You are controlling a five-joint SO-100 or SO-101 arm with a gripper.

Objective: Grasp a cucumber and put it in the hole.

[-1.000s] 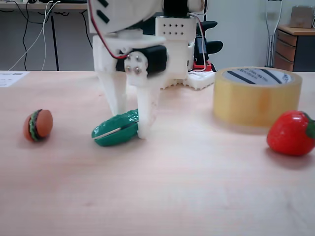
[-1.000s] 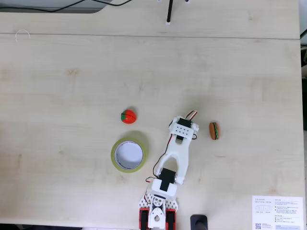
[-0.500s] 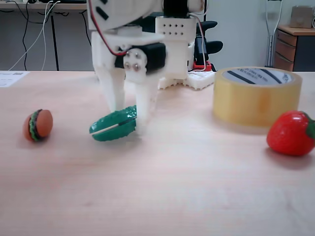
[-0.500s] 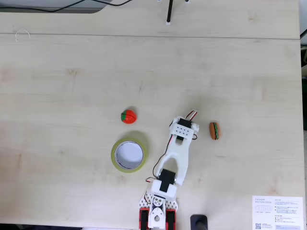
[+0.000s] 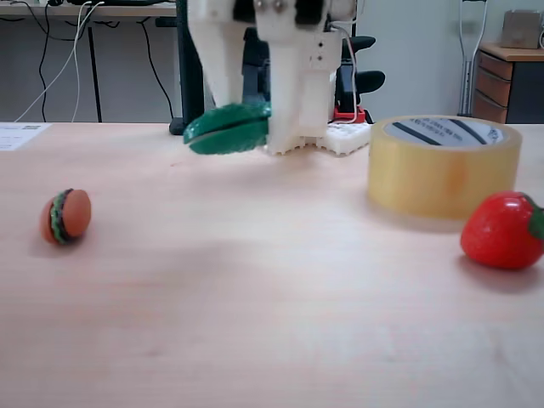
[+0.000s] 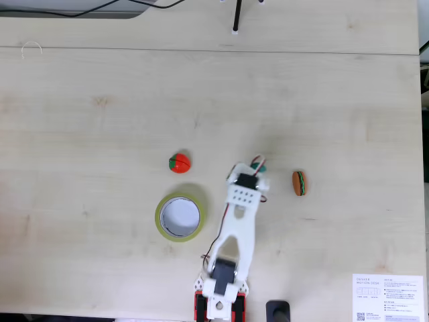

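1. Clearly, the white two-finger gripper [image 5: 246, 127] is clamped on the glossy teal-green oblong toy cucumber [image 5: 228, 129], holding it in the air above the pale wooden table [image 5: 272, 323].
2. To the right in the low fixed view stands the wide yellowish tape roll [image 5: 444, 163]; its round hole [image 6: 179, 216] shows from above.
3. Nearby sit a red plastic strawberry [image 5: 503, 229] and a tiny toy burger [image 5: 65, 216], well apart.

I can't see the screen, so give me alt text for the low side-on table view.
The white gripper holds the green cucumber lifted clear above the wooden table. A tape roll and strawberry sit at right, a tiny burger at left.
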